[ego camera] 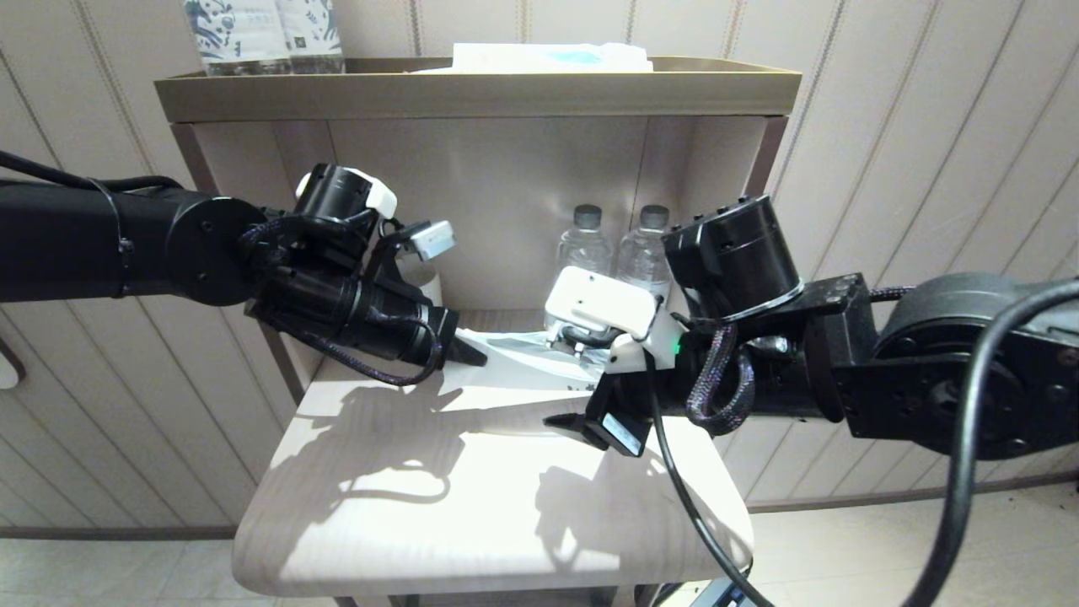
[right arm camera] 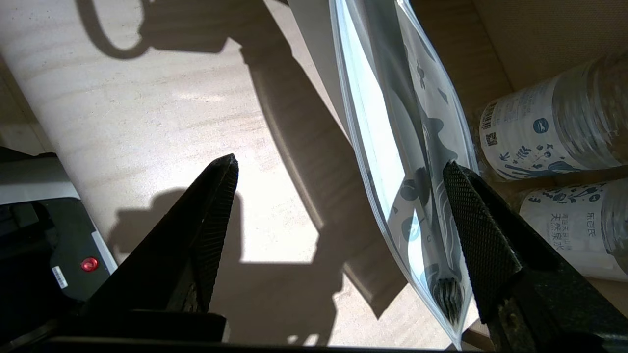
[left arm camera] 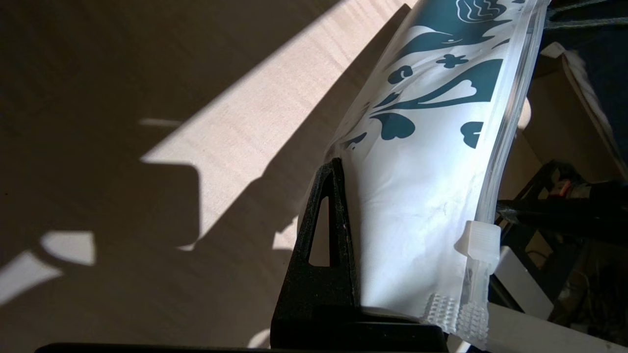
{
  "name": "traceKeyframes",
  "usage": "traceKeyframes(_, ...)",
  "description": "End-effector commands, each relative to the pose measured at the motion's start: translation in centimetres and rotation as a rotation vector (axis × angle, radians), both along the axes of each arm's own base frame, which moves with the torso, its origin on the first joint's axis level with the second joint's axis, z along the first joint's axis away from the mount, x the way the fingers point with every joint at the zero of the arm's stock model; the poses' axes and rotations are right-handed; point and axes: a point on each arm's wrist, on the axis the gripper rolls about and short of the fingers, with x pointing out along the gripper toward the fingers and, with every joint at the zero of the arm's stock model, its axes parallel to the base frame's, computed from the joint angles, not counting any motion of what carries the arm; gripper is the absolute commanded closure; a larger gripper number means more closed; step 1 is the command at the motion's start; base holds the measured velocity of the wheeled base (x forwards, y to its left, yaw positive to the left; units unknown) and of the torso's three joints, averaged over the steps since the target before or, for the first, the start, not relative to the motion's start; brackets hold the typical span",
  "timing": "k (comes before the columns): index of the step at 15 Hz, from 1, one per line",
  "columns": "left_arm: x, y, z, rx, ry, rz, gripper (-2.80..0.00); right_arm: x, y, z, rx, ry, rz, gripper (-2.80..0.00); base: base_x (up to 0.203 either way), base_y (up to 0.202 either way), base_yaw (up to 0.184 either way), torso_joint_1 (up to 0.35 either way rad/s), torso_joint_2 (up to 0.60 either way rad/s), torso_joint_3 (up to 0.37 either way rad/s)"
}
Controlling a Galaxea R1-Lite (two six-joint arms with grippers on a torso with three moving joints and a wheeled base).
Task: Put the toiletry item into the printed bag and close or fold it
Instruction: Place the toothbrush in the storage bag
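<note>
The printed bag (ego camera: 523, 358) hangs just above the small table, stretched between both arms. My left gripper (ego camera: 470, 351) is shut on its plain white end; in the left wrist view one finger (left arm camera: 324, 235) presses the bag (left arm camera: 422, 196) near its white zip slider (left arm camera: 478, 240), and the other finger is hidden behind the plastic. The toothbrush (right arm camera: 446, 294) lies inside the bag (right arm camera: 392, 147), bristle head at the leaf-print end. My right gripper (right arm camera: 339, 164) is open around that printed end, which lies close to one finger (right arm camera: 481, 235).
Two water bottles (ego camera: 582, 249) (ego camera: 649, 244) stand at the back of the shelf behind the bag, close to the right gripper. The pale wooden table (ego camera: 472, 506) spreads below. A top tray (ego camera: 472, 88) holds a white-and-blue package (ego camera: 548, 57) and more bottles.
</note>
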Motion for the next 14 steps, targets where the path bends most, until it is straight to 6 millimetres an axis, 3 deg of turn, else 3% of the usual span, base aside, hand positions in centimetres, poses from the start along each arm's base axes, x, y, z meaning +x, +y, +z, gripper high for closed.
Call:
traceKeyframes(1,0.3,-0.1,-0.4,0.002,0.01,-0.001,0.0,-0.7,-0.3,0.3,0.002,-0.006,0.012,-2.8,0.0,0.0,0.0,0.0,0.0,0.0)
traceKeyframes(8,0.3,-0.1,-0.3,0.002,0.009,-0.001,0.0,-3.5,-1.1,1.5,0.025,-0.03,0.036,-2.8,0.0,0.0,0.0,0.0,0.0,0.0)
traceKeyframes(14,0.1,0.0,0.0,-0.001,0.005,0.0,0.0,-4.3,-2.4,2.7,0.071,-0.042,0.001,-2.8,0.0,0.0,0.0,0.0,0.0,0.0)
